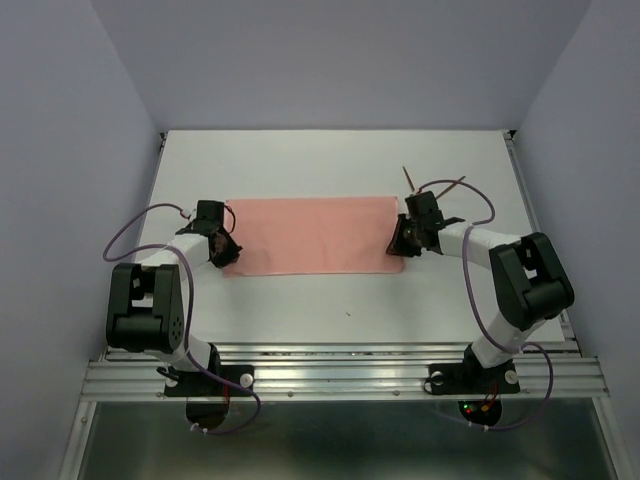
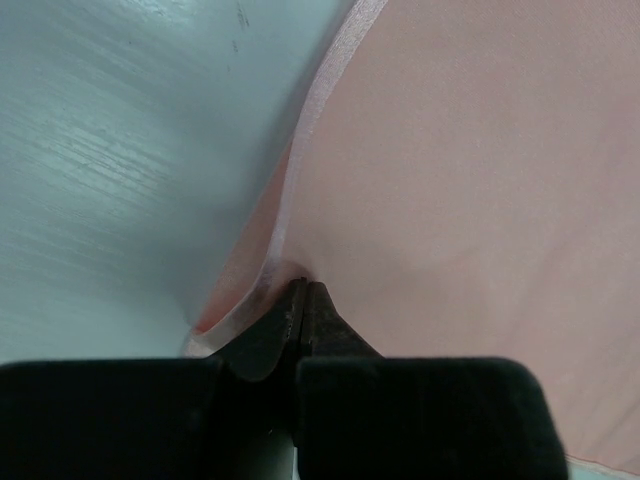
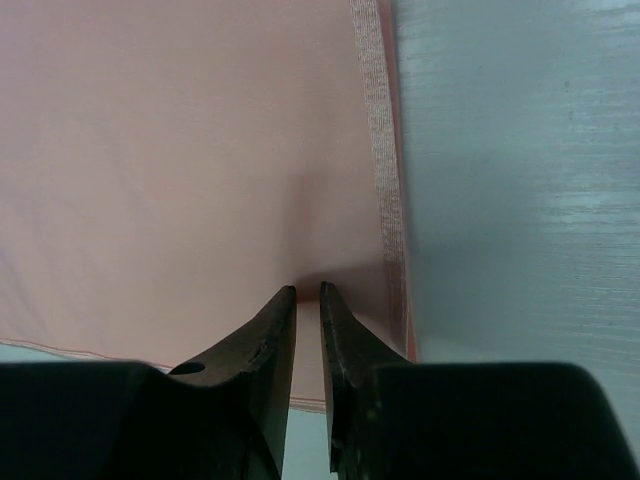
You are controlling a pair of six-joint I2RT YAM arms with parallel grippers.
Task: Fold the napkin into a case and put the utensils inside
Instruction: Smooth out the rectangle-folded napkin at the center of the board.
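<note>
- left gripper (image 1: 222, 250): sits at the near-left corner of the napkin (image 1: 315, 235). In the wrist view its fingers (image 2: 325, 330) are pressed together, clamped on the left hem, and the cloth rides up in a small ridge at the tips.
- Left of that hem there is bare table (image 1: 330, 310) out to the side wall.
- napkin: flat single oblong, mid-table, long axis running left-right across the robot's front, short edges facing the two arms. Light creases, otherwise spread.
- Room: an open strip of table along the near long edge, and a wider one beyond the far long edge.
- right gripper (image 1: 403, 240): sits at the near-right end of the cloth, just inside the right hem. Its fingers (image 3: 270, 330) are drawn almost together with only a thin slit between them, and the cloth lies flat under the tips; it is not yet pinching the napkin.
- utensils (image 1: 409, 179): two thin sticks on the table just past the far-right corner, splayed in a V, their near ends hidden behind the right gripper.
</note>
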